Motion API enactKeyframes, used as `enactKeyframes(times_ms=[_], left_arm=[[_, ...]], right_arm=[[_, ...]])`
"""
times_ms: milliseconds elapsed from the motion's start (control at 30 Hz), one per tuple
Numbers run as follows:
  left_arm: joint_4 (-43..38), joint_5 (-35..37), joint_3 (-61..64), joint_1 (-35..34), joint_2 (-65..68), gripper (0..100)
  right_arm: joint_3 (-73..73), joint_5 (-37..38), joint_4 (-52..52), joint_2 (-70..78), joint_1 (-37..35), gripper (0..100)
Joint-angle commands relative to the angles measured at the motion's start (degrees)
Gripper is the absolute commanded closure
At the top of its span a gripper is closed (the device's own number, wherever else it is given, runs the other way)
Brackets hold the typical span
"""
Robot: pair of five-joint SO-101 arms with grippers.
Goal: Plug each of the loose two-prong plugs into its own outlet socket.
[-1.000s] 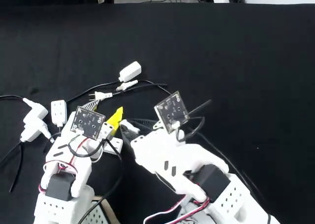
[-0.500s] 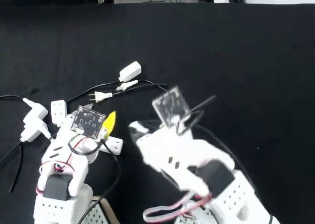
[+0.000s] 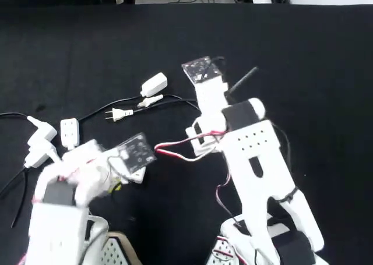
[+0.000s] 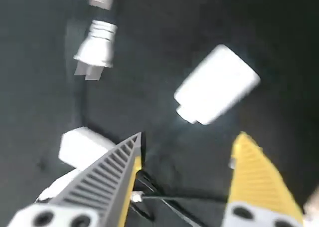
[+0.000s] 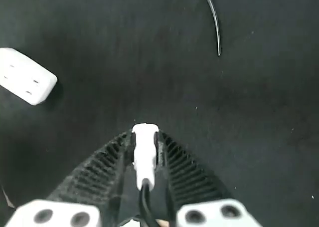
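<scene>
Black cloth is covering the desk [image 3: 303, 73] at which the two arms are standing. The right pincer [image 5: 145, 137] is clenching a white two-prong plug [image 5: 145, 154] by its body: the dark ridged fingers [image 5: 94, 177] are pressing on it from both sides, and its black cord [image 5: 144, 191] is running back between them. The prongs are hidden. This held plug is pointing at bare cloth, apart from a slotted outlet block [image 5: 25, 82] lying on the desk off to one side. The left pincer [image 4: 190, 137] is gaping wide and grasping nothing. Its grey ridged finger [image 4: 104, 177] and yellow finger [image 4: 254, 177] are framing a rounded white adaptor [image 4: 217, 85], which is resting on the cloth beyond the tips without touching either, while a white block [image 4: 82, 147] is sitting just beside the grey finger. In the high view, a loose plug [image 3: 118, 113] on a black cord is lying unplugged on the desk, near a small white socket [image 3: 69, 133], and two white corded plugs [image 3: 41, 140] are lying just beside that socket.
</scene>
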Motion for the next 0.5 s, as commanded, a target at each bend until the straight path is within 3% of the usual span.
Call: enactKeyframes(times_ms=[0, 200, 467], left_arm=[[-1.23, -10.64, -7.34, 1.71, 15.38, 71], [-7.74, -17.23, -8.22, 5.76, 17.85, 71], [-17.76, -17.67, -8.22, 9.36, 27.43, 71]], right_arm=[[-3.47, 0.62, 0.70, -1.19, 4.92, 98.7], [-4.79, 6.95, 4.13, -4.62, 17.58, 98.7], [-5.67, 7.38, 4.48, -4.62, 18.55, 98.7]])
